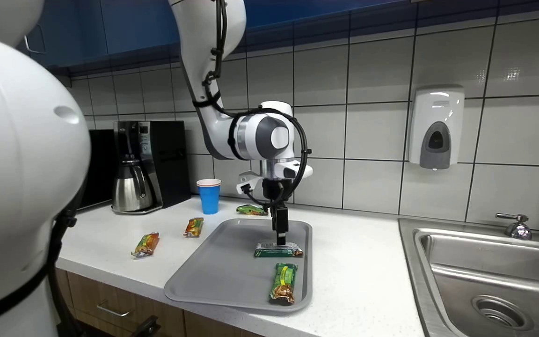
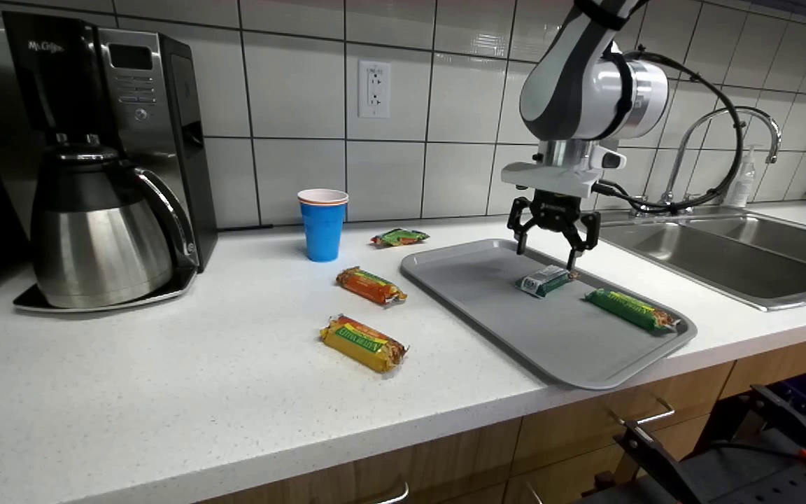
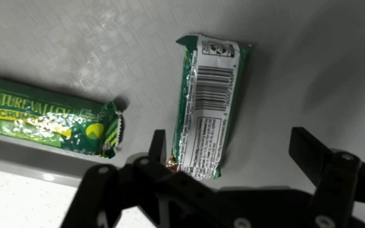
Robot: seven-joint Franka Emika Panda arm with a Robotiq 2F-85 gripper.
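Note:
My gripper (image 2: 546, 256) stands open above the grey tray (image 2: 473, 308), its fingers pointing down and wide apart. Closest to it is a green granola bar (image 3: 206, 104), lying on the tray with its white barcode side up. In the wrist view this bar lies nearer the left finger (image 3: 158, 144), with a gap between it and the right finger (image 3: 306, 152). Nothing is gripped. A second green bar (image 1: 283, 283) lies label up near a corner of the tray, in both exterior views. Whether the left finger touches the nearer bar, I cannot tell.
On the white counter beside the tray lie an orange bar (image 2: 371, 285), a yellow bar (image 2: 363, 343) and a green-and-orange packet (image 2: 399, 238). A blue cup (image 2: 324, 227) stands near the wall, with a coffee maker (image 2: 109, 210) further along. A steel sink (image 1: 494, 281) borders the counter.

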